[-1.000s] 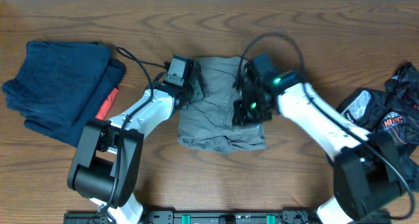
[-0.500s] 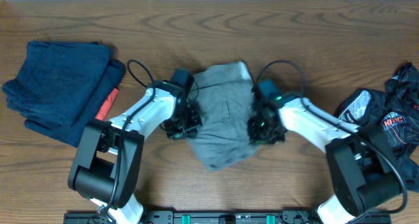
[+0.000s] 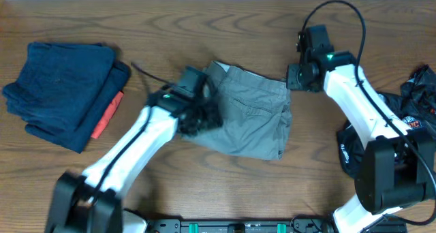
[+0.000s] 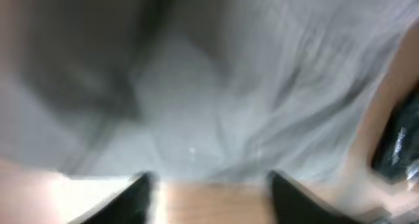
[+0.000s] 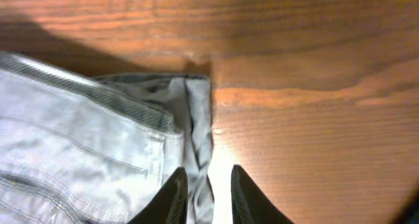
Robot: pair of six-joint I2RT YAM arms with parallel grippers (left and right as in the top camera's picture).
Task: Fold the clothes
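The grey shorts (image 3: 248,120) lie wrinkled and partly folded at the table's centre, pocket seam up. My left gripper (image 3: 199,117) is at their left edge. In the blurred left wrist view its jaws (image 4: 213,194) stand wide apart over bare wood, with the grey cloth (image 4: 216,86) just ahead. My right gripper (image 3: 295,76) is at the shorts' far right corner. In the right wrist view its jaws (image 5: 209,194) are slightly apart, and the hemmed cloth edge (image 5: 196,119) runs loosely between them.
A folded navy garment (image 3: 65,90) lies at the left with an orange-red one (image 3: 107,114) under its edge. A black printed garment (image 3: 402,117) lies at the right edge beside my right arm. Cables loop above both wrists.
The shorts have been swung out and laid flatter toward the right. My right gripper has moved up and right to their far corner. Both grippers have let go of the cloth.
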